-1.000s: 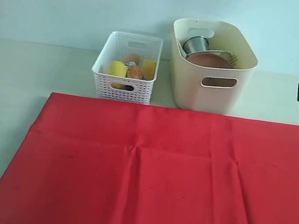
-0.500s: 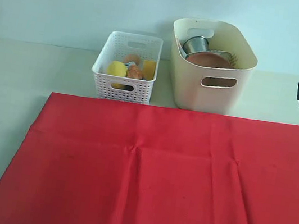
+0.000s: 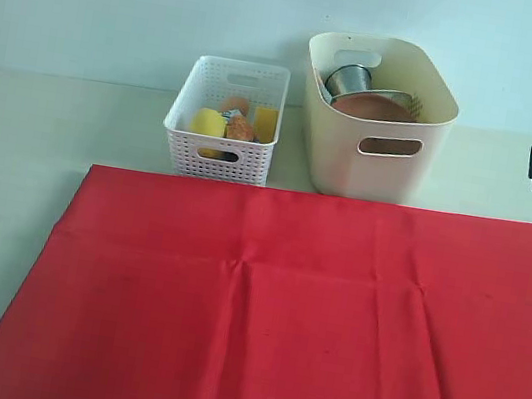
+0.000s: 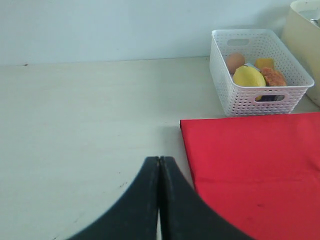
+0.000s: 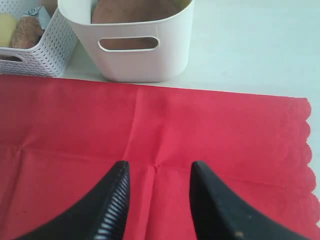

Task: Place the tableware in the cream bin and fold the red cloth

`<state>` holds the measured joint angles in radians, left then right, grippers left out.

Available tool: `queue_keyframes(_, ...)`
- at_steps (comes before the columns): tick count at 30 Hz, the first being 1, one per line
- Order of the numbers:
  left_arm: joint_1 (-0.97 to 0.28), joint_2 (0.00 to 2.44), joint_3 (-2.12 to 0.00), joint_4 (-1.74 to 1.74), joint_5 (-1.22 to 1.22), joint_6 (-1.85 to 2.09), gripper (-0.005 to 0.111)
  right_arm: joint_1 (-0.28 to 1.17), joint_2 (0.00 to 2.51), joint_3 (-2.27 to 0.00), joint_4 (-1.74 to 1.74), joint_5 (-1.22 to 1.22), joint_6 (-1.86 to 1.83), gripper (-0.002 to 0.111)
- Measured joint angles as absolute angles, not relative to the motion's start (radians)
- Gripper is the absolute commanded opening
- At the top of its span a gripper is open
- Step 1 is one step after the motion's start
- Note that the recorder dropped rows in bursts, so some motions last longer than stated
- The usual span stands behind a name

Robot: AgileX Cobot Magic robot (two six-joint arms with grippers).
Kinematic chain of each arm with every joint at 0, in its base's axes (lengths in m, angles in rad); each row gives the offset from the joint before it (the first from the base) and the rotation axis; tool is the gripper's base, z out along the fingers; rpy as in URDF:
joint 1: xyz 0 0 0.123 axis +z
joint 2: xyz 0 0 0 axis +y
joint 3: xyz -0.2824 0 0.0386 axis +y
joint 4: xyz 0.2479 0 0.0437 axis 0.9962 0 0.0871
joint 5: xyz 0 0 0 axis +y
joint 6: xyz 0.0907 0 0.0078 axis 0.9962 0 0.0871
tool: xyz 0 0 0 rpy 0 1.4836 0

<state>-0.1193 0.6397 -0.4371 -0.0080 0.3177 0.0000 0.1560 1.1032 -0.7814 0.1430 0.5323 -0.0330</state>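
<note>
Red scalloped-edged fabric cloth (image 3: 268, 311) spread flat before the tall cream plastic bin (image 3: 368, 165).
Left gripper (image 4: 159, 200): fingers pressed together above the pale table (image 4: 75, 125); right gripper (image 5: 157, 200): fingers apart, empty, above the cloth.

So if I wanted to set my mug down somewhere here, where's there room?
The widest bare table is left of the white basket and the red cloth. A smaller bare patch lies right of the cream bin, behind the cloth. Both containers are filled, and the gap between them is narrow.
</note>
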Motion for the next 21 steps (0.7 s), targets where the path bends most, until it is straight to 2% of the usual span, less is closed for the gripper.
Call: queue_keyframes(21,-0.119,0.652,-0.437,-0.008,0.281,0.0,0.0,0.156,1.103,-0.781,0.145,0.528,-0.037,0.038)
